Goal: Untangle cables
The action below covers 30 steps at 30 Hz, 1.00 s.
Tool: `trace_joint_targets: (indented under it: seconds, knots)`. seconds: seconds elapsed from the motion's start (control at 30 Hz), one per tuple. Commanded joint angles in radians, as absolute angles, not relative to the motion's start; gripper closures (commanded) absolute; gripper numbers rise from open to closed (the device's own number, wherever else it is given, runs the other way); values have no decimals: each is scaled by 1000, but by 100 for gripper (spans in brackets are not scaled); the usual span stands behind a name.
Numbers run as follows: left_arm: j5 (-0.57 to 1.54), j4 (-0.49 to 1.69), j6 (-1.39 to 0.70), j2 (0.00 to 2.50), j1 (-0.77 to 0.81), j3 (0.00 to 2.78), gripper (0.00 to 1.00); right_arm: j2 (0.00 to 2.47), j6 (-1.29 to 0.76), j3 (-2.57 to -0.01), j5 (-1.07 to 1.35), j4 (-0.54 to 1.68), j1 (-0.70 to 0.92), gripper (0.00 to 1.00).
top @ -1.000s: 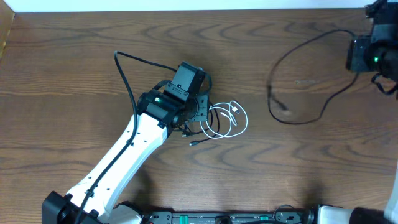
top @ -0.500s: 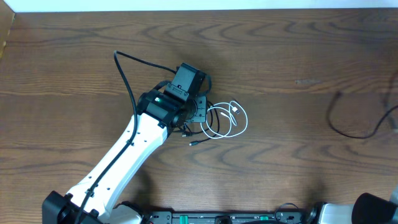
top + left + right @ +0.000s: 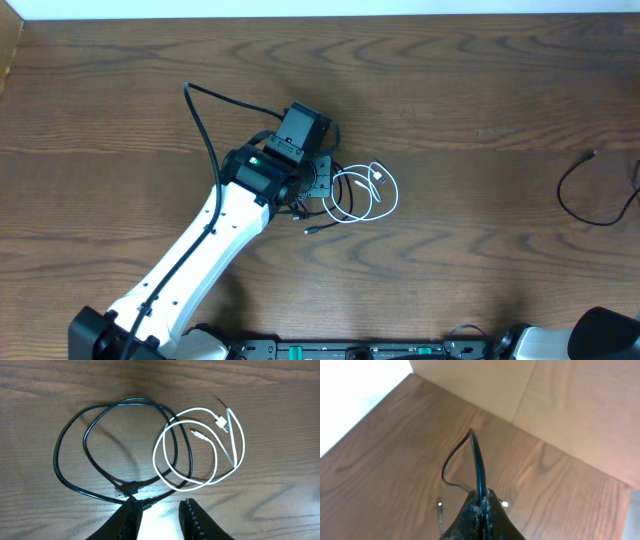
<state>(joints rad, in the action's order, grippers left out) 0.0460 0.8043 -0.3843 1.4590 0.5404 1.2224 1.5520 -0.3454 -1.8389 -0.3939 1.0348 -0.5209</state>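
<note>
Overhead and wrist views of a wooden counter. Just left of its centre, the left hand hangs low over a small tangle. Its two fingers are a narrow gap apart, with bare wood showing between them and nothing clamped. A black cable lies in two loose loops, one strand and a plug passing right at the left fingertip. The right side of these loops is crossed by a white cable, coiled in a double loop.

Well apart, by the counter's right edge, a second black cable curves free. The right wrist view shows the right hand closed tight on it, the cord arching up from the pinched fingertips.

These cords look light, limp and smooth, likely to slide and drag their neighbours rather than hold a shape. The safest hold is probably a plain stretch near a plug, away from the crossings. The white coil's outer right side looks clear of the black loops.

Compared with a second ago, the second black cable has travelled from right of centre to the right edge. The right hand has left the far right corner of the overhead view. The left hand and the tangle have not moved.
</note>
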Motion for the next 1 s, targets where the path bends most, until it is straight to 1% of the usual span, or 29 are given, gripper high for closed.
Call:
trace_joint_targets:
  seconds: [0.0, 0.07, 0.1, 0.17, 0.23, 0.27, 0.3, 0.33, 0.53, 0.63, 0.93, 0.97]
  knots:
    - [33, 807, -368, 1470, 541, 1214, 70, 1561, -336, -1849, -347, 1035, -526, 99]
    - [33, 807, -368, 1470, 541, 1214, 69, 1571, -331, -1849, -337, 1037, -526, 99]
    - [33, 807, -368, 1470, 541, 1214, 69, 1579, -328, -1849, -328, 1040, -526, 92]
    - [33, 807, -368, 1470, 541, 1214, 70, 1590, -328, -1849, -307, 1042, -526, 68]
    - [33, 807, -368, 1470, 541, 1214, 69, 1599, -325, -1849, -275, 1045, -526, 50]
    - [33, 807, -368, 1470, 541, 1214, 70, 1604, -322, -1849, -256, 1048, -526, 44]
    - [33, 807, -368, 1470, 541, 1214, 69, 1607, -316, -1849, -242, 1049, -526, 42]
    - [33, 807, -368, 1470, 541, 1214, 70, 1611, -310, -1849, -223, 1050, -525, 40]
    - [33, 807, -368, 1470, 541, 1214, 69, 1616, -297, -1849, -162, 1059, -525, 37]
    - [33, 807, -368, 1470, 541, 1214, 70, 1616, -289, -1849, -114, 1067, -525, 34]
    - [33, 807, -368, 1470, 541, 1214, 69, 1616, -117, -1849, 255, 1132, -508, 31]
    - [33, 807, -368, 1470, 541, 1214, 69, 1616, -99, -1849, 293, 1147, -502, 29]
